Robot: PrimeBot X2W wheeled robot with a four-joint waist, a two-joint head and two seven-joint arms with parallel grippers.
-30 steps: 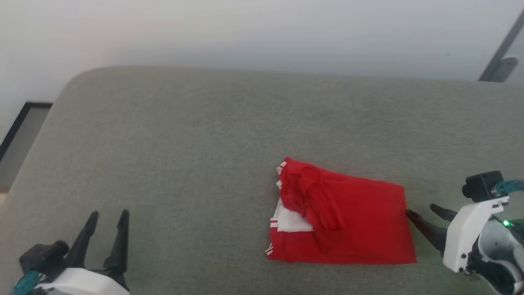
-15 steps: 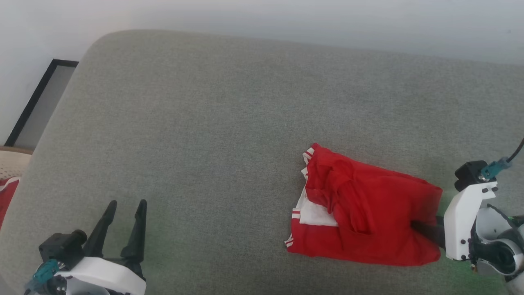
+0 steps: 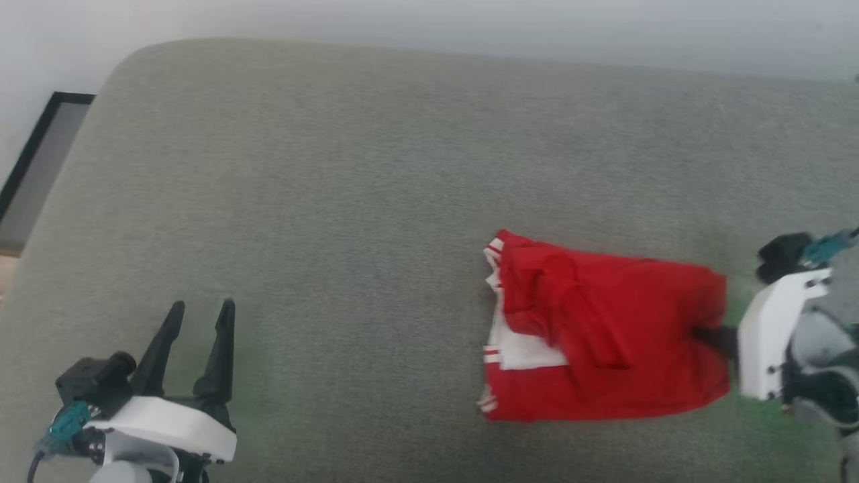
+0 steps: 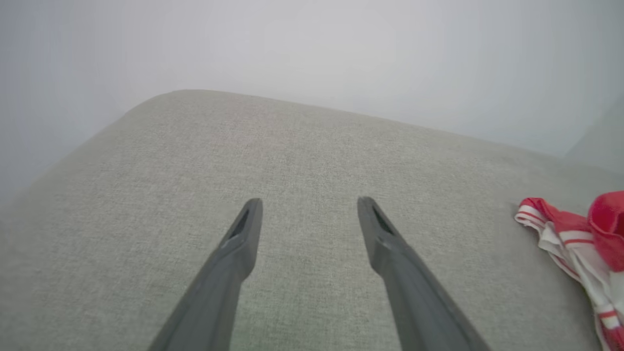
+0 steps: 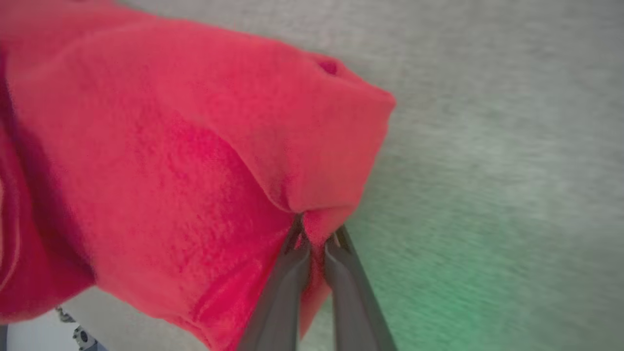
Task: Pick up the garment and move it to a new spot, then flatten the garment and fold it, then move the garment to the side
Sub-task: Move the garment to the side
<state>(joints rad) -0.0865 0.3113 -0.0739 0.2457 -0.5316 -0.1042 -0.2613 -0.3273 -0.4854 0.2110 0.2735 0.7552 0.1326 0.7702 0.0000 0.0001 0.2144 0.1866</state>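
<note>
The folded red shirt [image 3: 624,349] lies on the right side of the grey surface [image 3: 335,201], its right edge pinched tight between the fingers of the right pincer [image 5: 317,230]. The left pincer [image 3: 199,312] hangs wide and empty at lower left, well apart from the shirt.

The garment [image 3: 637,349] is soft, matt red knit cloth. The grey cushion [image 3: 335,201] is coarse, matt woven fabric. The left gripper [image 3: 201,306] has smooth, dull, dark plastic-looking fingers [image 4: 234,263] and a faintly glossy white shell [image 3: 161,429].
</note>
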